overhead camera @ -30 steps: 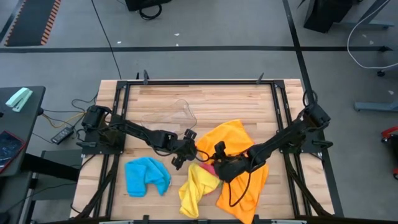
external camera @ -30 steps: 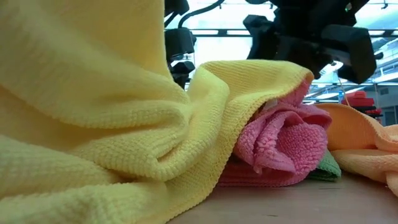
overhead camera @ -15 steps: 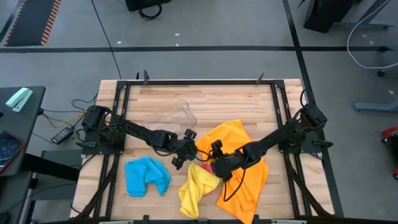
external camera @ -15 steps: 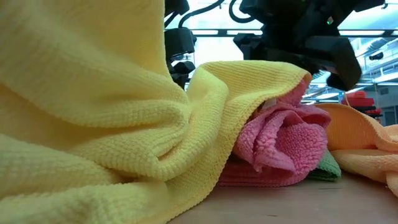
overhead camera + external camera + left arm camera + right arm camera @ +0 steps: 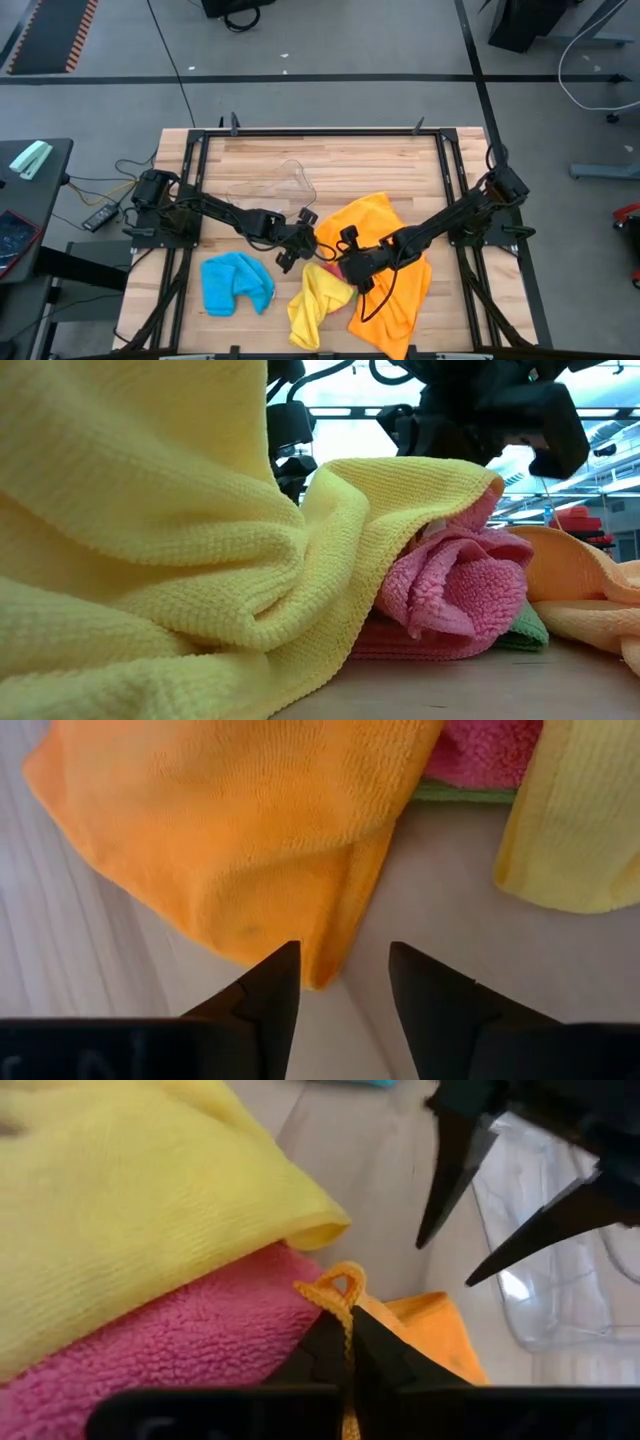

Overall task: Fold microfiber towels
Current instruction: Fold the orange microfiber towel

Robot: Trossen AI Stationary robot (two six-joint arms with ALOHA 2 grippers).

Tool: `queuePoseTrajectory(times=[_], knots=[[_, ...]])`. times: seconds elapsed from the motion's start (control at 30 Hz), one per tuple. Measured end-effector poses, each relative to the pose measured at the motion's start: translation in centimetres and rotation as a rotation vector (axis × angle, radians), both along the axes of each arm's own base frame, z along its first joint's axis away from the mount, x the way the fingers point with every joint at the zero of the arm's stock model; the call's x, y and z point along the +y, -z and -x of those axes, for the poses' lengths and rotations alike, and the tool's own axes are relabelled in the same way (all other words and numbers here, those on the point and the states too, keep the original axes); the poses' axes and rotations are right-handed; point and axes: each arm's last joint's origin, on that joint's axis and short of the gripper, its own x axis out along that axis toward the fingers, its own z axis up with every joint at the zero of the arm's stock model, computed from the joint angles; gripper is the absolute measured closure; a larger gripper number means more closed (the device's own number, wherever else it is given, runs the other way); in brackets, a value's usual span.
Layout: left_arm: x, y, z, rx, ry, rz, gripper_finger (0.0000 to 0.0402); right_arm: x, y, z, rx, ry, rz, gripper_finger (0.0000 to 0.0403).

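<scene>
Nothing is folded yet: right gripper (image 5: 345,1342) pinches the orange towel's (image 5: 385,262) loop (image 5: 338,1288) mid-table, left gripper (image 5: 343,982) spread beside it, other towels crumpled.

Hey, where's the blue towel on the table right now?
In the high view the blue towel lies crumpled near the table's front edge on the left side, apart from the yellow towel to its right.

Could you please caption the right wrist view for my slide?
Right hand shut on the orange towel's hanging loop, beside pink and yellow towels.
</scene>
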Motion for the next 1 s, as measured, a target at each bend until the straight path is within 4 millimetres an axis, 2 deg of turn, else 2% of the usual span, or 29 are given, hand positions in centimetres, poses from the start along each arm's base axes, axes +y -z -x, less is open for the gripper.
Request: queuePoseTrajectory(times=[0.07, 0.2, 0.3, 0.43, 0.7, 1.0], knots=[[-0.1, 0.1, 0.0, 0.005, 0.023, -0.017, 0.0224, 0.0, -0.1, 0.0, 0.0, 0.003, -0.016, 0.0397], [0.2, 1.4, -0.4, 0.038, 0.032, -0.021, 0.0217, 0.1, -0.1, 0.1, 0.015, -0.02, -0.055, 0.0398], [0.2, 3.0, -0.8, 0.074, 0.073, -0.055, 0.0222, 0.1, 0.0, 0.2, 0.027, 0.001, -0.069, 0.0399], [-0.1, 3.9, -1.2, 0.075, 0.124, -0.155, 0.0235, 0.3, 0.0, 0.3, 0.028, 0.008, -0.072, 0.04], [0.0, 4.0, -1.3, 0.067, 0.147, -0.227, 0.0261, 0.3, 0.1, 0.4, 0.041, 0.01, -0.094, 0.0398], [1.4, 4.3, -1.6, 0.086, 0.123, -0.239, 0.0297, 0.7, 0.1, 0.5, 0.041, -0.011, -0.108, 0.0394]])
